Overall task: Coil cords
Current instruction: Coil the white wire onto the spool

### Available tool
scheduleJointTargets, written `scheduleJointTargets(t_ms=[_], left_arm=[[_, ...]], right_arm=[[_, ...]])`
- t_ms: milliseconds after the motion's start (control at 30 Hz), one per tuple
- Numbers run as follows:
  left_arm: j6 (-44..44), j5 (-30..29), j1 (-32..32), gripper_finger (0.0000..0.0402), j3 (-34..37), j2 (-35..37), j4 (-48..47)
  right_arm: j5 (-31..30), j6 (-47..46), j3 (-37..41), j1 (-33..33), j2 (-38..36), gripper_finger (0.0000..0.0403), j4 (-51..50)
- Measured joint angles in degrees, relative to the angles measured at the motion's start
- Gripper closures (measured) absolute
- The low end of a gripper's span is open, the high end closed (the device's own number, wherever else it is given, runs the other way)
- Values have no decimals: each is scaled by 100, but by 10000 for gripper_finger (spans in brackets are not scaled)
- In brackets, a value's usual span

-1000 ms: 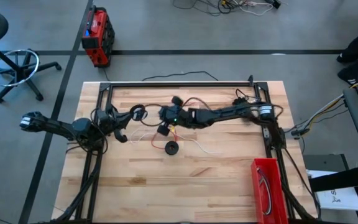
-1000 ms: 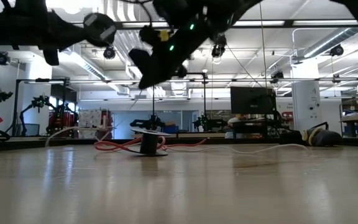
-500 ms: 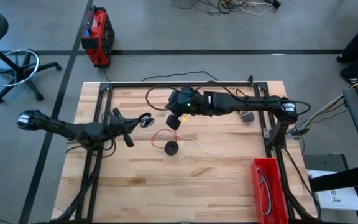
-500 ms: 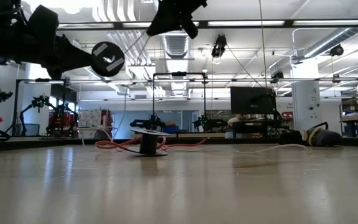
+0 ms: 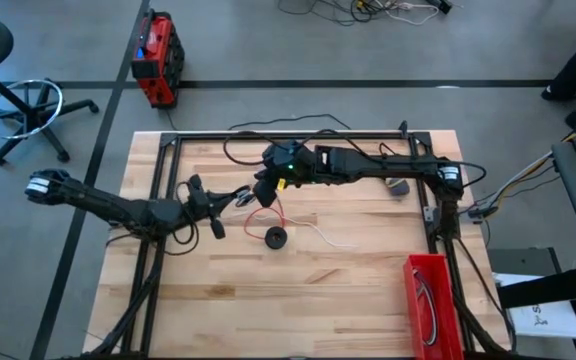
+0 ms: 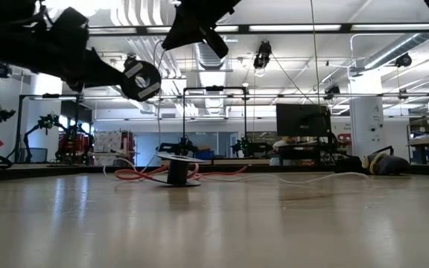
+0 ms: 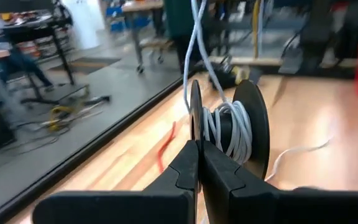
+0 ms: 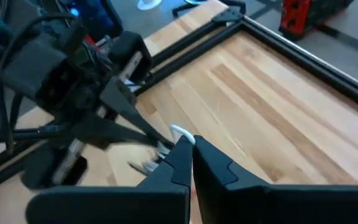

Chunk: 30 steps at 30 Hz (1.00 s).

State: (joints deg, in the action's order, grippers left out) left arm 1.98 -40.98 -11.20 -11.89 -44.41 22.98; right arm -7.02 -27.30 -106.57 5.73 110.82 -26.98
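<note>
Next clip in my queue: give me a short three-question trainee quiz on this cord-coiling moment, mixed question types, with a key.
1. True or false: the left claw is shut on the rim of a spool wound with white cord.
2. Multiple choice: where is the second black spool? A) standing on the wooden table with red cord beside it; B) in the red bin; C) on the floor.
3. Fill in: the right claw is pinching the ____ cord.

Key: 1 true; 2 A; 3 white.
</note>
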Motion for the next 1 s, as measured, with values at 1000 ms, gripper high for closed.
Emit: scheduleJointTargets(t_ms=[1000], left_arm=[[-911, -2727, -74, 401, -2143, -1451, -1764]], right_arm=[[-222, -504, -279, -320, 149, 403, -1046]])
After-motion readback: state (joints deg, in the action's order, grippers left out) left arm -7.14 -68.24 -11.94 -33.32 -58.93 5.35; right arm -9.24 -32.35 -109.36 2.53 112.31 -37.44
